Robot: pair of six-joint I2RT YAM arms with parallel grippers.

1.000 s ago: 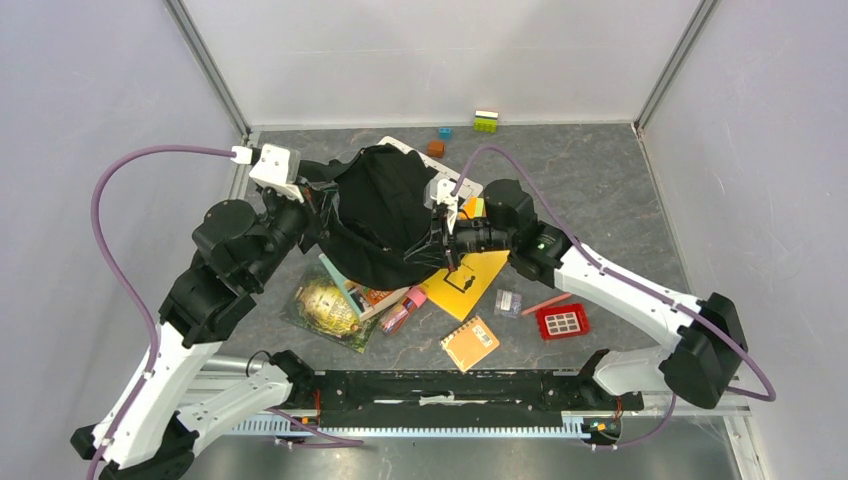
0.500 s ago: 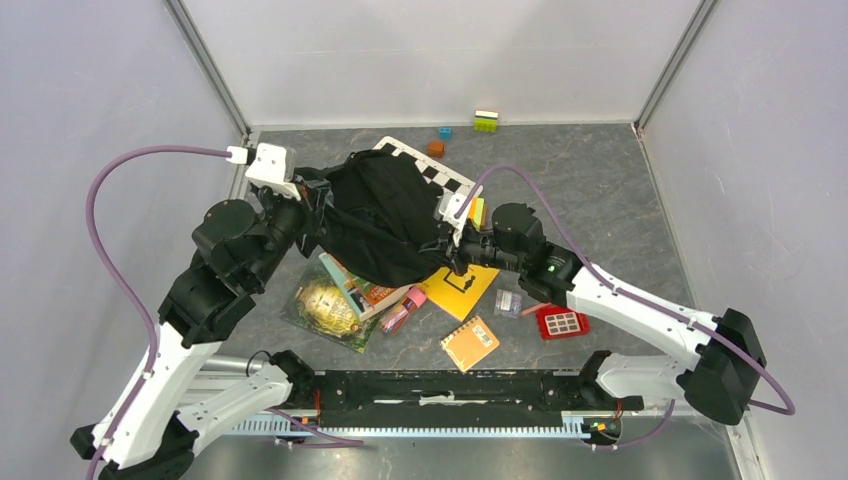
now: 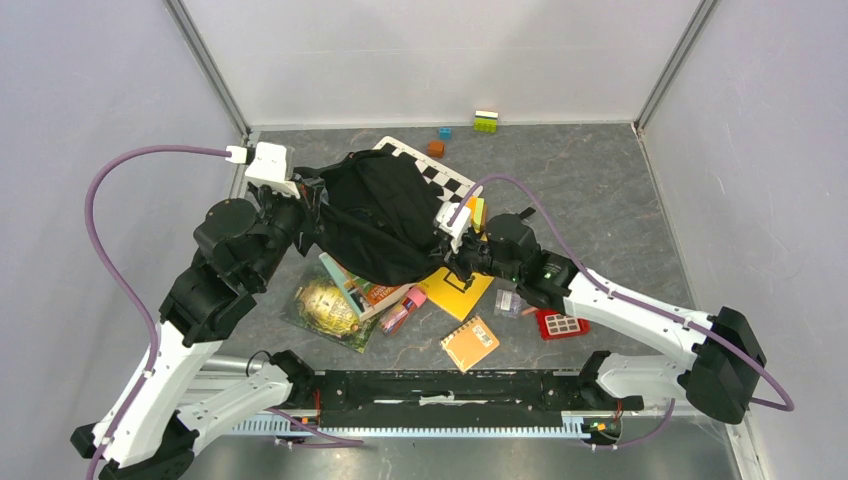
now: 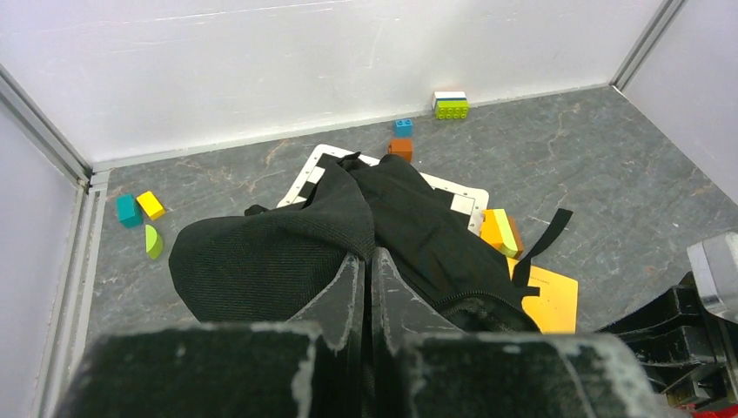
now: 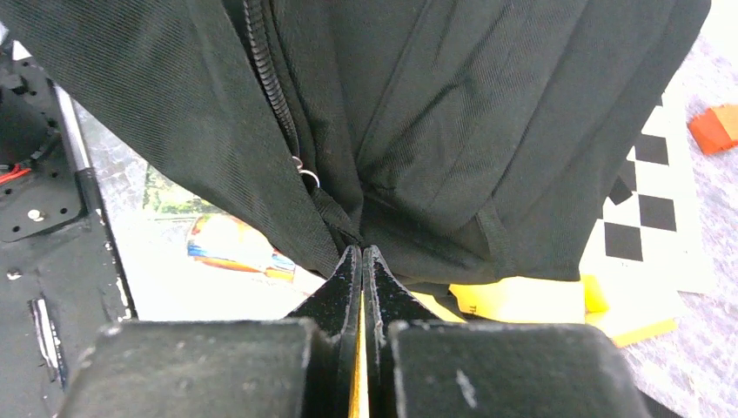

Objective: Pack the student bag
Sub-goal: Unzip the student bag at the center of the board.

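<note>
Stretching sideways, seemingly off the table, the student bag is pinched at opposite ends — left gripper, right gripper.

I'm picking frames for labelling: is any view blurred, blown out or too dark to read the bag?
Top external: evenly lit, sharp; the student bag reads as flat black. Left wrist: bag weave crisp, the left gripper soft. Right wrist: the right gripper blurred, pale sheet under the bag blown out, zip sharp.

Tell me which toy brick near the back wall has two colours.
The lime-green brick with a white top, farthest back; the blue brick and orange brick are each one colour.
</note>
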